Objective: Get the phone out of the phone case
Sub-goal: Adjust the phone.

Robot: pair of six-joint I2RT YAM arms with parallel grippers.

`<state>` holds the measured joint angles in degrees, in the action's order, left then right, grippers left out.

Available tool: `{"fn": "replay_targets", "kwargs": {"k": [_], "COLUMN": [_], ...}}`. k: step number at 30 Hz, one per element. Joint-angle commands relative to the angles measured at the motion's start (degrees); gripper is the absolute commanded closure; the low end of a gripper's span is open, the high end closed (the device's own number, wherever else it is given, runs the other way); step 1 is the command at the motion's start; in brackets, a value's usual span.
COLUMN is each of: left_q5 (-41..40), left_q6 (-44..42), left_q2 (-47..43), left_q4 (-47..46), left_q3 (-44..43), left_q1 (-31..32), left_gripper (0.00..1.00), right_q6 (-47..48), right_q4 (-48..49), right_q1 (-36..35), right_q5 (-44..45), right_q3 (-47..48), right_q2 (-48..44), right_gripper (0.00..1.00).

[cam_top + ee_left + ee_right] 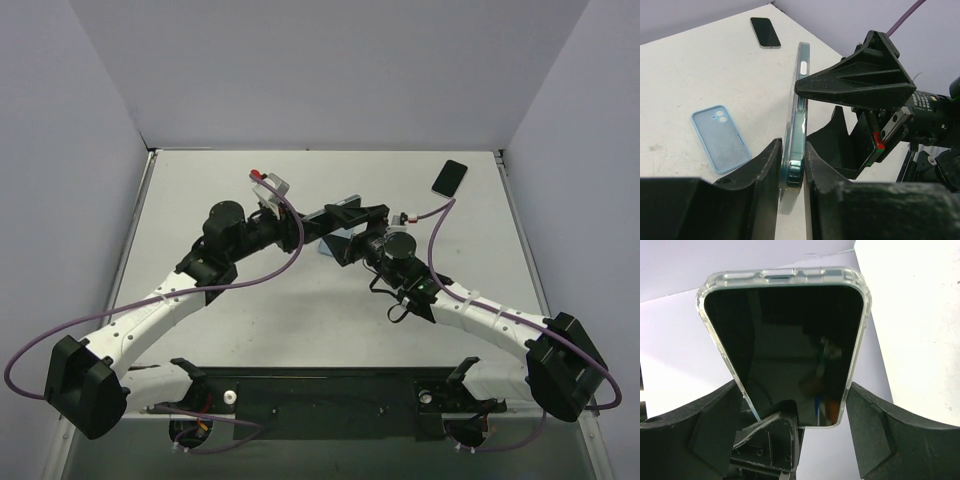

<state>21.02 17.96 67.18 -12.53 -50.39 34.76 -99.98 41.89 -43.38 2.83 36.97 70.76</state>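
The phone in its clear case [799,105] is held edge-up above the table, its dark screen facing the right wrist camera [785,340]. My left gripper [793,155] is shut on its lower end, one finger on each flat face. My right gripper [792,385] comes from the other side; its fingertips [730,390] touch the two long edges of the case. In the top view the phone [345,204] sits between my left gripper [305,226] and my right gripper [352,222] at the table's middle.
An empty light blue case [720,138] lies flat on the white table below the held phone. A second black phone [450,177] lies at the far right corner, also in the left wrist view [765,32]. Grey walls enclose the table.
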Motion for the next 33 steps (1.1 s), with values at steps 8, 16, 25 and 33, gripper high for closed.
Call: {"fn": "replay_targets", "kwargs": {"k": [8,16,25,33], "left_q5": [0.2,6.0,30.7,39.3], "left_q6": [-1.6,-0.9,0.0,5.2], "left_q2": [-2.0,0.0,6.0,6.3], "left_q4": [0.8,4.5,4.8,-4.8], "left_q3": [-2.4,-6.1,-11.6,-9.0], "left_q1": [0.4,0.4,0.0,1.0], "left_gripper": [1.00,1.00,1.00,1.00], "right_q6": [4.6,58.4,88.0,95.1], "right_q4": [8.1,-60.3,-78.5,-79.7], "right_q1": [-0.5,0.8,8.7,12.5], "right_q5": [-6.2,1.9,0.5,-30.1], "right_q3": [-2.1,12.5,19.6,26.0], "right_q2": [-3.7,-17.1,-25.6,-21.6], "right_gripper": [0.27,0.12,0.12,0.13]}}
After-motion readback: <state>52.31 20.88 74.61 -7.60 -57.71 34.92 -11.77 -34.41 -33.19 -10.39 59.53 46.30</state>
